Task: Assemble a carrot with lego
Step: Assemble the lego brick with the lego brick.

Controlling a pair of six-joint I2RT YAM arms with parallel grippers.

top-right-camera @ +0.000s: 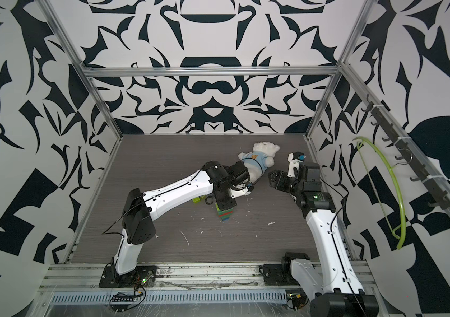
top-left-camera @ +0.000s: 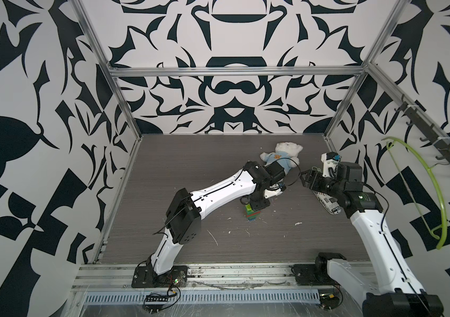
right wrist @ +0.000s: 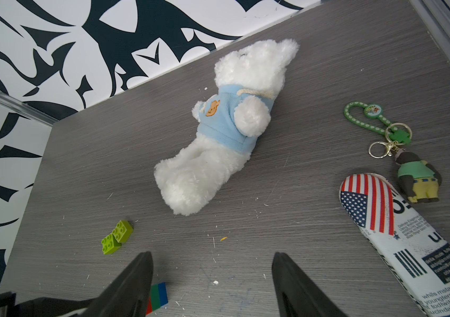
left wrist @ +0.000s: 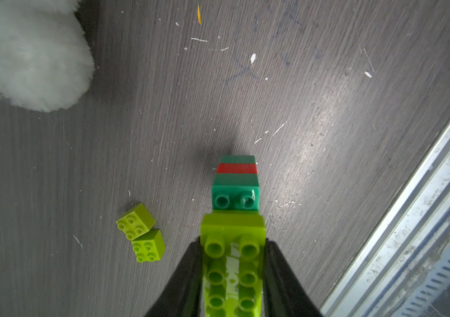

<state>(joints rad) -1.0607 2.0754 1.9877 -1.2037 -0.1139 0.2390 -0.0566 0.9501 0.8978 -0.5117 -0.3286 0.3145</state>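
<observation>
The left gripper [left wrist: 233, 243] is clamped tight on a long lime brick [left wrist: 233, 227], one finger on each long side. That brick sits over the top of the carrot [left wrist: 236, 186], leaving two studs of the top dark green layer bare; whether it is pressed fully home cannot be told. The carrot stands upright near the middle of the table [top-left-camera: 190, 164], blue at the bottom, then dark green, a red band and dark green again, as both top views show [top-left-camera: 251, 214] [top-right-camera: 225, 214].

Just beside it lie two square lime bricks [left wrist: 136, 221] [left wrist: 148, 245], studs up and touching at a corner.

The right gripper [right wrist: 212, 256] hangs above the table with its jaws standing wide apart and nothing between them. Beyond it a white teddy bear [right wrist: 218, 153] in a blue shirt lies on its side. Near the right arm rest a keychain [right wrist: 418, 178] with a small figure and a newsprint pouch [right wrist: 410, 241] with a flag end; its inside does not show.
</observation>
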